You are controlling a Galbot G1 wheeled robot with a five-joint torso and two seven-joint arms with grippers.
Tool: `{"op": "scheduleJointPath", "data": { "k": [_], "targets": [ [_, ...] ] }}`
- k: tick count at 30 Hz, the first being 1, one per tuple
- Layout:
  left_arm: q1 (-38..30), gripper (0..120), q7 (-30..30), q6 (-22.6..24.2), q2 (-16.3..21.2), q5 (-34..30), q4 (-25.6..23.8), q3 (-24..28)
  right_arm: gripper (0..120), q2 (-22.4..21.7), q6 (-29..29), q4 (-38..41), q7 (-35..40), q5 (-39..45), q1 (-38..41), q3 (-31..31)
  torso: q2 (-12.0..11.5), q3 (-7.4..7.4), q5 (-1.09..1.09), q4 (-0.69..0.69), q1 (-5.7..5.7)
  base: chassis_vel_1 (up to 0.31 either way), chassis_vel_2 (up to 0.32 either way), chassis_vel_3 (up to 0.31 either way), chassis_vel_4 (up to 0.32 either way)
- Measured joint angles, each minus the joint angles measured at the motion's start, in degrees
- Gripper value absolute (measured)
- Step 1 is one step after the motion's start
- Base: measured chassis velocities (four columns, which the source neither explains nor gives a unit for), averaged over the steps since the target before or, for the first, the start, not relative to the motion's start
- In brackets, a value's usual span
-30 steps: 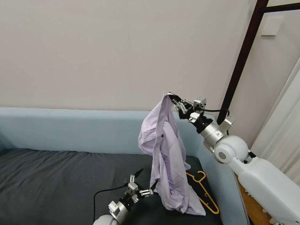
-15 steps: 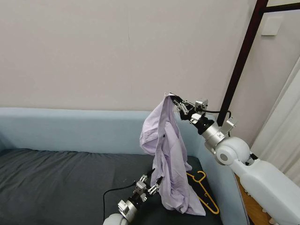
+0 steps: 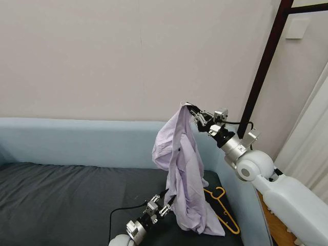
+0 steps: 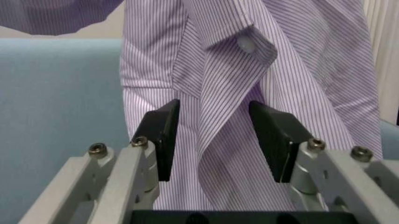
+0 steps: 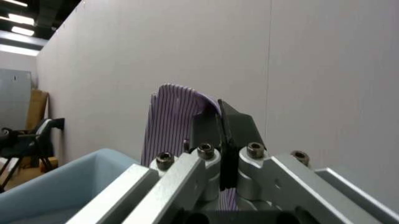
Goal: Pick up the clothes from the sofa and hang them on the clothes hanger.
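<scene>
A lilac striped shirt [image 3: 183, 174] hangs in the air over the sofa's right end, its hem resting on the dark seat. My right gripper [image 3: 192, 112] is shut on the shirt's top; in the right wrist view the fingers [image 5: 218, 135] pinch a fold of the striped fabric [image 5: 169, 116]. My left gripper [image 3: 165, 201] is low by the shirt's left edge, open. In the left wrist view its pads [image 4: 163, 135] stand on either side of a fold of the shirt [image 4: 237, 84] without closing on it. A yellow clothes hanger [image 3: 222, 210] lies on the seat, partly under the hem.
The pale blue sofa [image 3: 77, 141] has a dark grey seat cushion [image 3: 56, 205]. A dark pole [image 3: 264, 66] rises behind my right arm, with a white curtain [image 3: 312, 138] at the far right. A plain wall is behind.
My left gripper has come down a little and moved right, staying by the shirt's lower left edge. The right arm with the shirt has shifted only slightly.
</scene>
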Motion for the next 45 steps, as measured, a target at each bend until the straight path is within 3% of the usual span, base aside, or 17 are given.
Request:
{"op": "scheduleJointPath", "data": {
  "k": [9, 11, 22, 30, 36, 39, 40, 42, 44, 45],
  "targets": [
    [-1.9, 48, -1.2, -1.2, -1.2, 0.6, 2.7, 0.5, 0, 0.0, 0.1, -0.2, -0.2, -0.1, -0.7, 0.6, 0.0, 0.00, 0.00, 0.00, 0.00, 0.000, 0.000, 0.000, 0.000],
    [-2.1, 40, -2.1, -1.6, -1.5, -0.3, 2.6, 0.9, 0, 0.1, 0.2, -0.2, -0.2, -0.2, -0.9, 0.6, 0.0, 0.00, 0.00, -0.01, 0.00, 0.000, 0.000, 0.000, 0.000],
    [1.0, 1, -3.0, -2.0, 0.6, -3.3, -2.8, 0.9, 0, 0.0, 0.3, -1.4, 0.0, -0.4, -1.3, 1.2, 0.0, 0.00, 0.00, 0.00, 0.00, 0.000, 0.000, 0.000, 0.000],
    [4.0, 0, -2.9, -2.0, 2.6, -5.4, -7.2, -0.6, 0, -0.2, 0.4, -2.7, 0.9, -0.6, -1.8, 2.1, 0.0, 0.00, -0.01, 0.00, 0.00, 0.000, 0.000, 0.000, 0.000],
    [5.8, 0, -2.6, -0.2, 6.7, -11.7, -15.9, -2.8, 0, -1.7, 0.6, -3.0, 2.9, 0.7, -1.8, 2.8, 0.0, 0.00, -0.02, 0.00, 0.00, 0.000, 0.000, 0.000, 0.000],
    [5.5, 0, -4.5, 4.6, 12.9, -22.5, -26.4, -4.5, 0, -3.1, 0.6, -1.7, 3.8, 2.6, -0.5, 3.0, 0.0, 0.00, -0.02, 0.01, 0.00, 0.000, 0.000, 0.000, 0.000],
    [5.5, 0, -4.5, 4.6, 12.9, -22.5, -26.4, -4.5, 0, -3.1, 0.6, -1.7, 3.8, 2.6, -0.5, 3.0, 0.0, 0.00, -0.02, 0.01, 0.00, 0.000, 0.000, 0.000, 0.000],
    [3.8, 0, -6.6, 7.5, 17.0, -28.8, -32.5, -5.5, 0, -3.7, 0.8, -0.8, 4.3, 4.2, 0.9, 3.1, 0.0, 0.00, -0.02, 0.01, 0.00, 0.000, 0.000, 0.000, 0.000],
    [1.2, 0, -9.0, 9.2, 21.4, -32.9, -35.9, -6.5, 0, -4.2, 1.1, -0.3, 5.2, 5.2, 2.1, 3.4, 0.0, 0.00, -0.02, 0.00, 0.00, 0.000, 0.000, 0.000, 0.000],
    [1.2, 0, -9.0, 9.2, 21.4, -32.9, -35.9, -6.5, 0, -4.2, 1.1, -0.3, 5.2, 5.2, 2.1, 3.4, 0.0, 0.00, -0.02, 0.00, 0.00, 0.000, 0.000, 0.000, 0.000]
  ]
}}
